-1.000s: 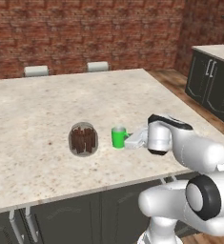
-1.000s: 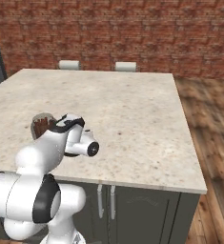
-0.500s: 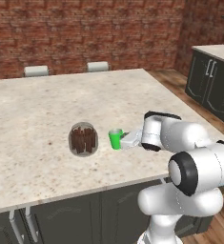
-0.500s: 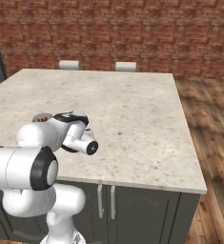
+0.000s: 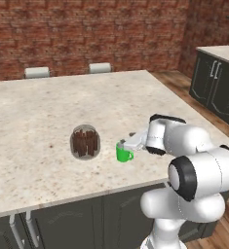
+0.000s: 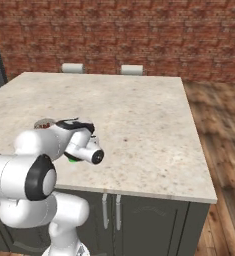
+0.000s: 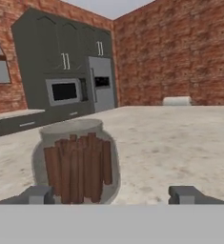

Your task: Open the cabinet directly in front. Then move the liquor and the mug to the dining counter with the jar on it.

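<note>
Broadly, the scene is set out from largest thing to smallest.
Dining counter: the beige speckled dining counter (image 5: 62, 102) is seen stretching ahead of the arm on a dark grey base; a red brick wall is seen behind it.
Tall dark cabinets: dark cabinets (image 7: 61, 62) with a built-in oven are seen far beyond the jar in the hand view; whether the task's wall cabinet is among them cannot be told.
Jar: the squat glass jar (image 5: 85, 142) of brown sticks is stood on the counter near its front edge; in the hand view the jar (image 7: 76, 162) is seen straight ahead, between the finger tips.
Mug: the green mug (image 5: 123, 151) is set upright on the counter, just beside the jar on the arm's side, its handle turned toward the front edge; a sliver of green (image 6: 72, 160) is glimpsed under the wrist in the right base view.
Gripper: the gripper (image 5: 129, 143) is held low at the mug, and its fingers (image 7: 37, 194) are seen spread wide with nothing pinched between them.
Liquor: no bottle is seen near the jar.
Step in hand: the mug is judged to have been placed and let go beside the jar.
Next move: a clean retreat away from the mug is called for, without the mug being tipped into the jar.
</note>
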